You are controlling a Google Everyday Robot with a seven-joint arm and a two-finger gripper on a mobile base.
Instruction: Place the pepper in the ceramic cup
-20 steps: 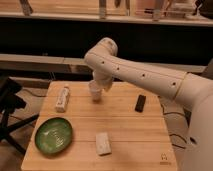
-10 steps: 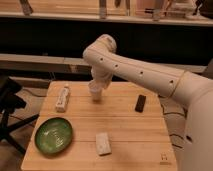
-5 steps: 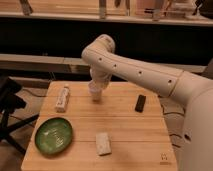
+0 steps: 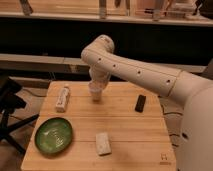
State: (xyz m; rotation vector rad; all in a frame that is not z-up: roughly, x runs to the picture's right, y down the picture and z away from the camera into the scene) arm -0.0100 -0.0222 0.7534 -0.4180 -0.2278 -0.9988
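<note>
The ceramic cup (image 4: pixel 95 94) is a small off-white cylinder standing at the back middle of the wooden table (image 4: pixel 130 140). My gripper (image 4: pixel 97 85) is at the end of the white arm, directly above the cup and well clear of its top. The arm's end hides the cup's mouth. The pepper is not visible; it is hidden or out of view.
A white bottle with a dark label (image 4: pixel 62 97) lies at the back left. A green plate (image 4: pixel 53 135) sits at the front left. A pale rectangular block (image 4: pixel 103 143) lies front centre. A small dark object (image 4: pixel 140 103) lies at the right. A black stand (image 4: pixel 7 100) is left of the table.
The end of the arm has shifted slightly left above the cup. Nothing else on the table has moved.
</note>
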